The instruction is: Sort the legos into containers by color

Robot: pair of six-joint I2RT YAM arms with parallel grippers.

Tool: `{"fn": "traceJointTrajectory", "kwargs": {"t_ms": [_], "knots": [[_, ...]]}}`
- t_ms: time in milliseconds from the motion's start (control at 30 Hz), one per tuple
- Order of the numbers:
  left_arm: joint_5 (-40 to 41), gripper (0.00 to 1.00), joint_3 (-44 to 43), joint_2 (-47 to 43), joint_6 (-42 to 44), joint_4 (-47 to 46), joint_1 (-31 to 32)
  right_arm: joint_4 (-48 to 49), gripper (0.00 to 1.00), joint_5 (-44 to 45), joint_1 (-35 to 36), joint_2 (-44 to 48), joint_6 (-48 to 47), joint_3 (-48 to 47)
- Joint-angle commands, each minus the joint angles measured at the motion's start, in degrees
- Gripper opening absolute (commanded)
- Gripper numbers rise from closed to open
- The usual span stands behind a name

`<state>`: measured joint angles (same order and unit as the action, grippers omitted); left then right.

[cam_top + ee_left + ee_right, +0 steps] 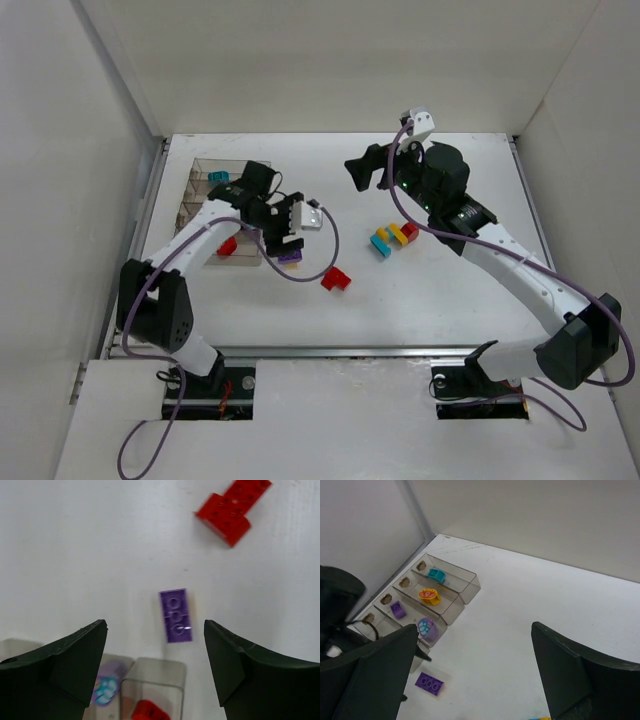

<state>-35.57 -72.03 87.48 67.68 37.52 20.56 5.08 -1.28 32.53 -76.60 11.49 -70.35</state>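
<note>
Surface [420, 300]: plain white, boxed in by white wall panels on the left, back and right. Arm bases sit at the near edge.

Containers [200, 165]: clear row at the left side of the surface. Seen from the right wrist, they hold a teal brick [437, 575], a yellow piece [429, 596] and a small purple brick [397, 609], one per compartment. The end compartment holds a red brick [227, 246].

Left hand [155, 626]: fingers spread, gripping nothing. It hangs just right of the containers. A purple brick [176, 616] lies flat on the surface under the gap between the fingers, nearer the right finger. It is outside the containers, just beside the red-brick end.

A red piece [336, 280] lies on the surface further right of the containers, apart from the purple brick.

A teal, yellow and red cluster [393, 238] sits well right of the containers, mid-surface.

Right hand [365, 175]: fingers spread wide, empty. It is raised, right of the containers, and its camera looks back at them.
</note>
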Motion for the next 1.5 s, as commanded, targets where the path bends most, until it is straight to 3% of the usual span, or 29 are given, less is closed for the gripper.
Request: {"fn": "traceJointTrajectory", "kwargs": {"t_ms": [0, 500, 800, 833, 1033, 1067, 1167, 1300, 1333, 1367, 1467], "knots": [[0.06, 0.74, 1.89, 4.35, 5.09, 8.63, 1.24, 1.51, 1.0, 0.22, -0.01, 1.53, -1.29, -0.68], [4.02, 0.66, 1.18, 13.68, -0.52, 2.31, 1.86, 0.37, 1.0, 3.12, -0.01, 5.05, -2.35, 1.7], [5.87, 0.24, 2.33, 13.68, -5.45, -3.94, 1.86, 0.37, 1.0, 2.6, -0.01, 5.05, -2.35, 1.7], [5.87, 0.23, 2.33, 13.68, -5.45, -3.94, 1.86, 0.37, 1.0, 2.6, -0.01, 5.05, -2.35, 1.7], [5.87, 0.27, 4.0, 13.68, -5.45, -3.42, 1.86, 0.37, 1.0, 3.21, -0.01, 5.05, -2.87, 1.7], [5.87, 0.35, 4.7, 13.68, -5.45, -3.42, 1.86, 0.37, 1.0, 3.21, -0.01, 5.05, -2.87, 1.7], [5.87, 0.43, 5.23, 13.68, -5.98, -3.42, 1.86, 0.37, 1.0, 3.21, -0.01, 5.05, -2.87, 1.7], [5.87, 0.42, 5.23, 13.68, -5.98, -3.94, 1.86, 0.37, 1.0, 3.21, -0.01, 5.05, -2.87, 1.7], [5.87, 0.38, 5.23, 13.68, -6.68, -3.94, 1.86, 0.37, 1.0, 3.21, -0.01, 5.05, -2.87, 1.7], [5.87, 0.25, 4.71, 13.68, -7.38, -4.47, 1.86, 0.37, 1.0, 3.21, -0.01, 5.05, -2.87, 1.7], [5.17, 0.02, 3.13, 13.68, -8.87, -4.47, 1.86, 0.37, 1.0, 3.21, -0.01, 5.05, -3.4, 1.7]]}}
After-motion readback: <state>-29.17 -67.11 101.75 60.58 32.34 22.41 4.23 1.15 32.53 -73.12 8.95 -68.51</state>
